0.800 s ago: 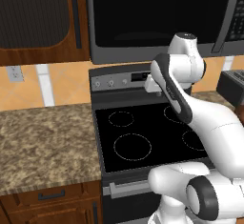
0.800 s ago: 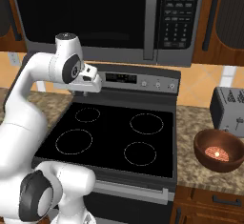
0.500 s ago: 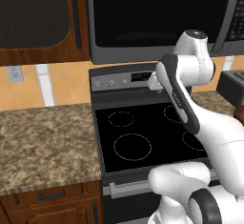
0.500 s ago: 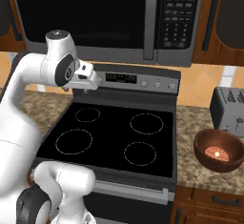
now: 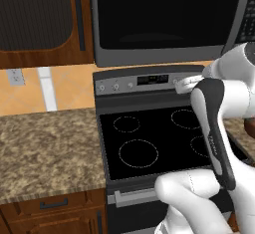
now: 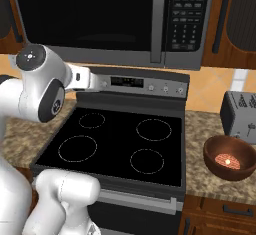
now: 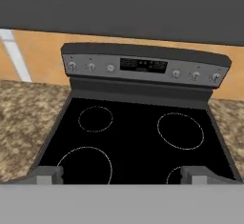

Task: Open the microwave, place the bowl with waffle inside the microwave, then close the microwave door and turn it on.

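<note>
**Arm lifting toward a shut microwave**

The microwave (image 6: pixel 107 21) is hanging above the stove (image 6: pixel 120 144), its door (image 5: pixel 167 19) shut, so the handle (image 6: pixel 159 21) beside the button panel probably needs reaching first. The gripper (image 7: pixel 121 173) is hovering over the stove with its fingers (image 7: pixel 47 174) spread wide, holding nothing. The bowl (image 6: pixel 230 157) with the waffle is waiting on the counter (image 6: pixel 200 129) right of the stove, near the toaster (image 6: pixel 241 116).
</note>
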